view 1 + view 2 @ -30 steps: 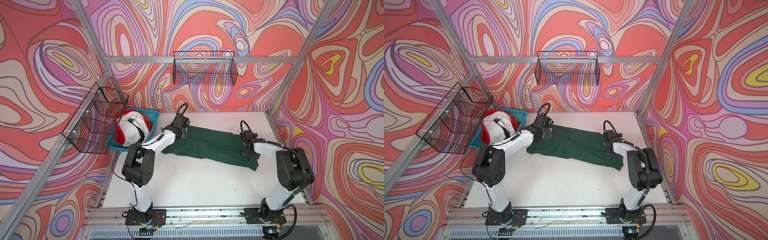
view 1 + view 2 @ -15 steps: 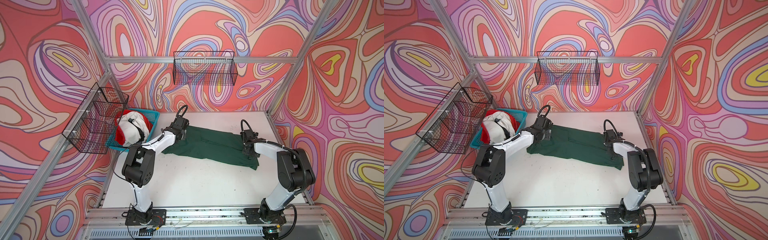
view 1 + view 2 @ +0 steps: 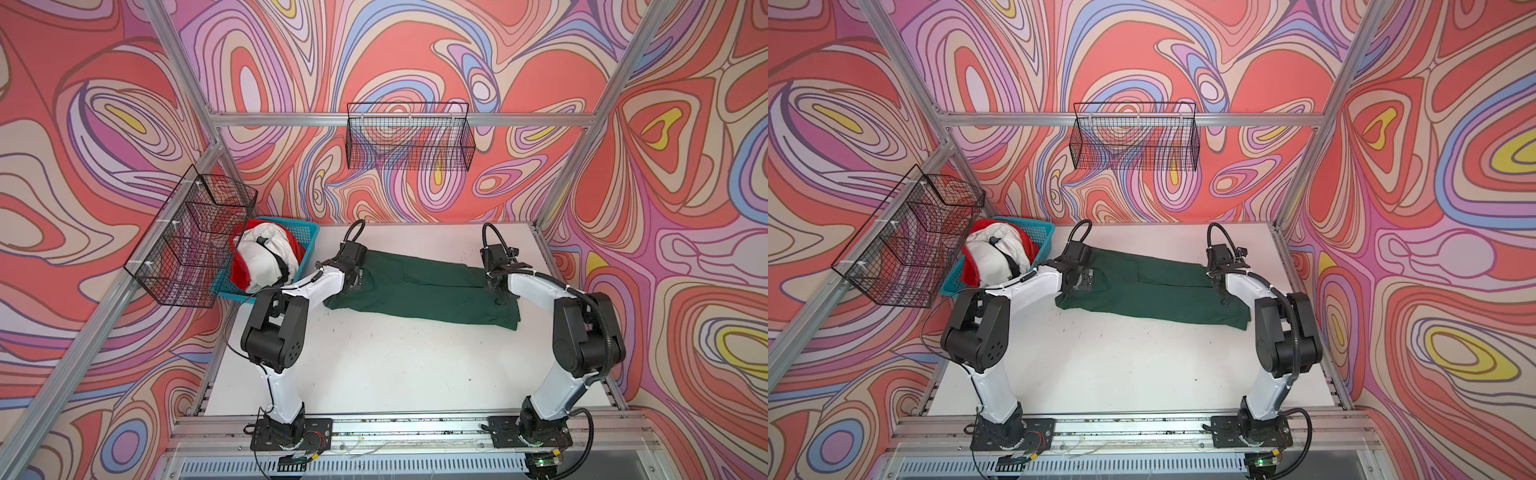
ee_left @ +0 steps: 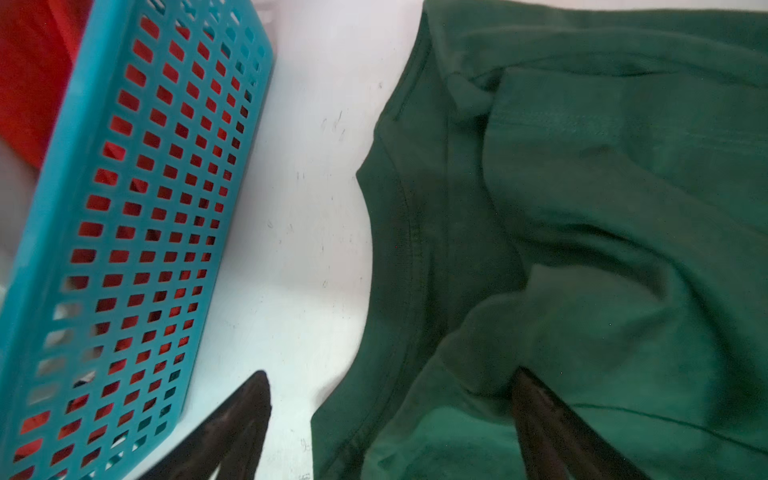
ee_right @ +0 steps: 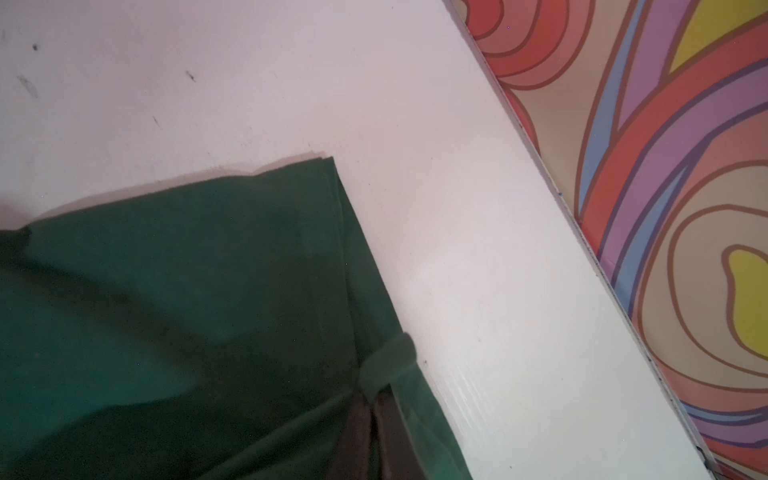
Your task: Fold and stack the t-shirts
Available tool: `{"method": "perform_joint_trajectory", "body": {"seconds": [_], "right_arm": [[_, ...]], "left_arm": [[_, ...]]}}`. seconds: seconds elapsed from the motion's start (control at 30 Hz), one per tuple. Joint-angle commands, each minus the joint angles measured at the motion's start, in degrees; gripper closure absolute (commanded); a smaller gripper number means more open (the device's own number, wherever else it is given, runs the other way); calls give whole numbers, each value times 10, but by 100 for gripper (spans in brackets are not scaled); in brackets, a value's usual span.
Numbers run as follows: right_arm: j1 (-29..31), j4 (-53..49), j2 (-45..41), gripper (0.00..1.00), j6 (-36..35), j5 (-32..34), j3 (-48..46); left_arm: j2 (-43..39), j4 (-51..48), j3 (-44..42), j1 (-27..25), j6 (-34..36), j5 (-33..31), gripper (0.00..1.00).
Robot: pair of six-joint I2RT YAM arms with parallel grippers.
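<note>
Stretched left to right across the upper middle of both top views, on the bench [image 3: 395, 365]: dark green t-shirt [image 3: 419, 286], long axis dipping slightly rightward. Pinched at its right-hand hem by the right end effector [image 5: 376, 411], clamped on a fold of cloth. Straddled at the collar end by the left end effector [image 4: 390, 411], spread wide, gripping nothing, one finger on bare bench, the other on cloth. Probably needs that left pinch next. Heaped in the blue basket [image 3: 312, 239], upper left: other t-shirts [image 3: 266, 262].
</note>
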Motion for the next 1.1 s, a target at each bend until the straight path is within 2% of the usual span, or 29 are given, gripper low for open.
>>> {"method": "perform_joint_trajectory", "body": {"seconds": [0.0,0.1,0.2,0.37,0.6,0.63,0.77,0.8,0.87,0.93,1.07], "right_arm": [[-13,-6,24,100,-6,5,17],[-29,-3,28,100,-11,-5,29],[-48,-1,27,100,-20,-21,44],[-59,0,41,100,-31,-30,65],[-61,1,72,100,-53,-43,90],[-63,0,76,95,-55,-48,94],[-65,-18,77,45,-52,-61,109],[-65,-18,69,38,-51,-62,105],[-65,-16,43,29,-45,-56,92],[-64,-16,18,27,-41,-55,77],[-36,-3,-40,27,-25,-85,32]], "left_arm": [[31,-57,30,11,-32,27,11],[51,-78,43,11,-38,34,16],[63,-85,42,11,-49,36,25],[81,-94,43,12,-64,28,31],[70,-104,33,9,-74,14,30],[66,-104,30,9,-76,11,29],[42,-116,31,6,-72,-14,21],[35,-120,33,3,-66,-28,19],[20,-130,42,-7,-52,-74,15],[9,-139,50,-19,-40,-104,13],[-20,-131,46,-51,-40,-82,12]]}}
